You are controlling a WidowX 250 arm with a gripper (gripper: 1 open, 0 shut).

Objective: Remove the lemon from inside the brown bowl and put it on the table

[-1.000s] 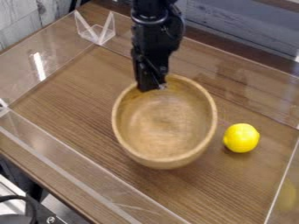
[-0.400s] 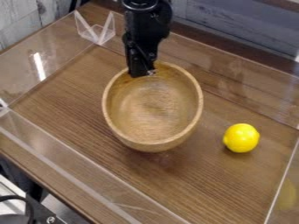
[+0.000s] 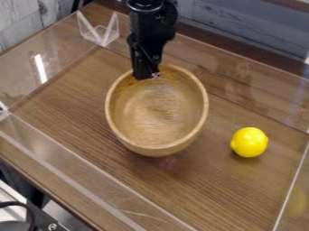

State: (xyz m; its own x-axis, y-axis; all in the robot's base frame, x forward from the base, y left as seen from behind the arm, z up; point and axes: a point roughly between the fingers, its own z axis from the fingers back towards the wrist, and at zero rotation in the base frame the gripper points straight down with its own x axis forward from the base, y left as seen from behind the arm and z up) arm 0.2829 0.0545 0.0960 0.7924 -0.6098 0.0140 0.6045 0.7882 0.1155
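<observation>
The brown bowl (image 3: pixel 157 144) stands empty in the middle of the table (image 3: pixel 72 108), its pale inside showing. My gripper (image 3: pixel 147 74) points straight down at the bowl's far rim, its dark fingers shut on that rim. The lemon (image 3: pixel 250 142) lies on the tabletop to the right of the bowl, apart from it and well away from the gripper. Nothing else is between the fingers.
Low clear acrylic walls (image 3: pixel 72 176) edge the table on all sides. A clear folded acrylic piece (image 3: pixel 99 30) stands at the back left corner. Bare wood lies left of and in front of the bowl.
Over the last second the gripper and the bowl shifted together to the left and slightly back. The lemon stayed where it lies. Nothing has moved in the last half second.
</observation>
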